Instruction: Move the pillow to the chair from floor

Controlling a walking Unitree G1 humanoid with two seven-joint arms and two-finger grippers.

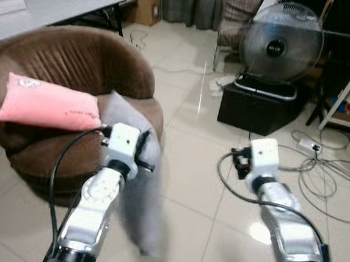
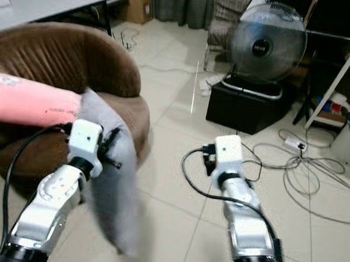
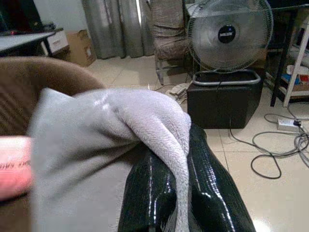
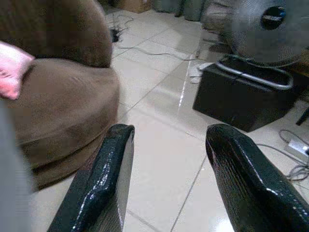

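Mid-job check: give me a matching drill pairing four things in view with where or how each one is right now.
Things:
1. grey fleece pillow
2. pink rectangular cushion
3. right pincer
4. round grey electric fan

States:
A. open, over bare floor tiles
B. standing on a black box
C. lying on the brown round armchair
D. pinched in the left pincer, hanging beside the armchair

Pairs: 1-D, 2-C, 3-A, 4-B
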